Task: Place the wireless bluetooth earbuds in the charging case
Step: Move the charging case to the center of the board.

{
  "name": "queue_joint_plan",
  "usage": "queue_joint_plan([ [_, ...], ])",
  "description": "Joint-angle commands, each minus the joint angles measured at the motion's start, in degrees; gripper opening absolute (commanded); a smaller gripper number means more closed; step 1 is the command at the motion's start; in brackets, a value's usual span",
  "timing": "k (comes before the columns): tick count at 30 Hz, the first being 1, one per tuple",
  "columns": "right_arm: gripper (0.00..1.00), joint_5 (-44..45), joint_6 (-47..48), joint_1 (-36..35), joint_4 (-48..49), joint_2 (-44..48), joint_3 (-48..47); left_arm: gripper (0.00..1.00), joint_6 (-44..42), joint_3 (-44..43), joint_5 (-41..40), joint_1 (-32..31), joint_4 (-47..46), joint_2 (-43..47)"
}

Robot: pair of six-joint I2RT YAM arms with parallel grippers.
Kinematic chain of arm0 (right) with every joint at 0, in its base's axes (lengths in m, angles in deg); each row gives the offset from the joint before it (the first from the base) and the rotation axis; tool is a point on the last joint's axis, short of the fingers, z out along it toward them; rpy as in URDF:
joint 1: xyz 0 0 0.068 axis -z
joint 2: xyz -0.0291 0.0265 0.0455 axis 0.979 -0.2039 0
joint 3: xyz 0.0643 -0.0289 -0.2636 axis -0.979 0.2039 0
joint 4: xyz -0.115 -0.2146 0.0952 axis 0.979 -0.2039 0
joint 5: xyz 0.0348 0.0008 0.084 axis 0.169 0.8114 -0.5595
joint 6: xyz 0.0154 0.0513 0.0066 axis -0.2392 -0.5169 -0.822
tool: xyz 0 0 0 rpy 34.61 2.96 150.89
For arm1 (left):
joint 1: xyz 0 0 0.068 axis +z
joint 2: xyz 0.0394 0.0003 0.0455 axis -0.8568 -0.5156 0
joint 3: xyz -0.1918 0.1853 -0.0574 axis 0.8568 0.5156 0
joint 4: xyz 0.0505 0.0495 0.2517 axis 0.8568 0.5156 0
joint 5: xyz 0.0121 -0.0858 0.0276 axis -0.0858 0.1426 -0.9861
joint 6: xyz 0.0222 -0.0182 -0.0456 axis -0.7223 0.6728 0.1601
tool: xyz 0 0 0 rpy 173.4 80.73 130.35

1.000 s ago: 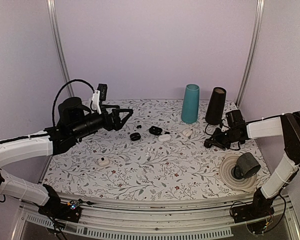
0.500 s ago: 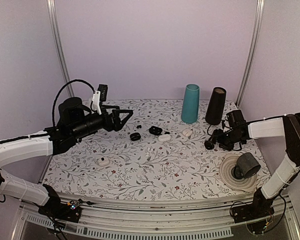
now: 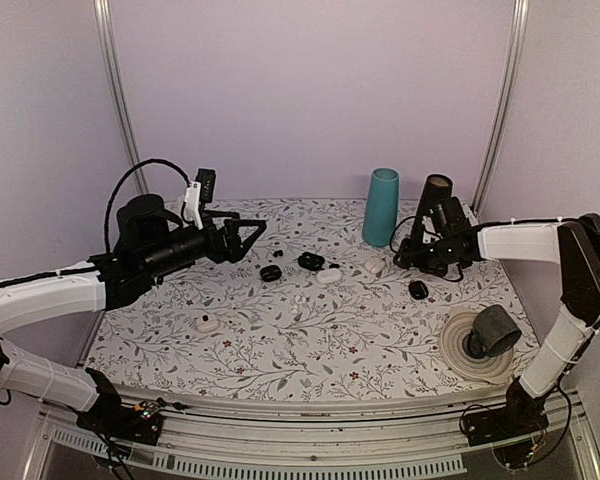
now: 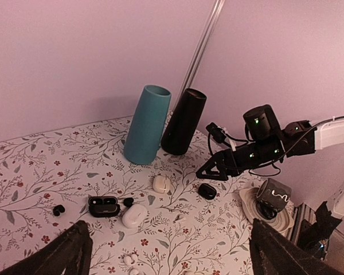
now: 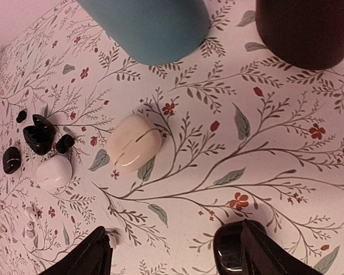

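Note:
An open black charging case [image 3: 310, 261] lies mid-table, also seen in the left wrist view [image 4: 103, 205]. A black earbud [image 4: 128, 201] sits just beside it, and another black earbud [image 4: 58, 210] lies further off. White earbuds [image 4: 128, 259] lie near the frame's lower edge, and a single white earbud [image 4: 179, 218] is nearer the middle. A closed black case [image 3: 418, 289] rests on the table. My right gripper [image 3: 405, 255] hovers open just behind it, with one finger over the case [image 5: 229, 252] and nothing held. My left gripper [image 3: 245, 235] hangs open above the table's left.
A teal cup [image 3: 381, 206] and a black cup [image 3: 432, 210] stand at the back. A cream case [image 5: 134, 142] lies between them and the open case, and a white case just beside the open case. Another white case [image 3: 209, 323] lies front left. A mug on a plate [image 3: 460, 350] sits front right.
My right gripper opened, let go of the closed black case on the table, then drew back toward the black cup. The left arm stayed still.

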Motion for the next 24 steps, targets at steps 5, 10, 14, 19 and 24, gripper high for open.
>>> queue_joint_plan([
  [5,0.78,2.8,4.0,-3.5,-2.4,-9.7,-11.4,0.96,0.7,0.5,0.5,0.9,0.3,1.0],
  [10,0.78,3.1,5.4,-4.2,-3.9,-16.1,-18.3,0.96,1.3,0.7,0.5,0.9,0.3,1.3],
  [14,0.78,4.6,6.6,-5.6,-5.5,-20.6,-22.5,0.96,1.5,0.8,0.5,0.9,0.4,1.5],
  [19,0.75,6.3,7.5,-7.1,-7.0,-24.8,-26.3,0.96,1.6,0.8,0.7,0.9,0.6,1.3],
  [24,0.72,8.8,9.2,-9.1,-8.0,-27.9,-28.1,0.96,1.7,0.7,0.7,1.0,0.5,1.1],
])
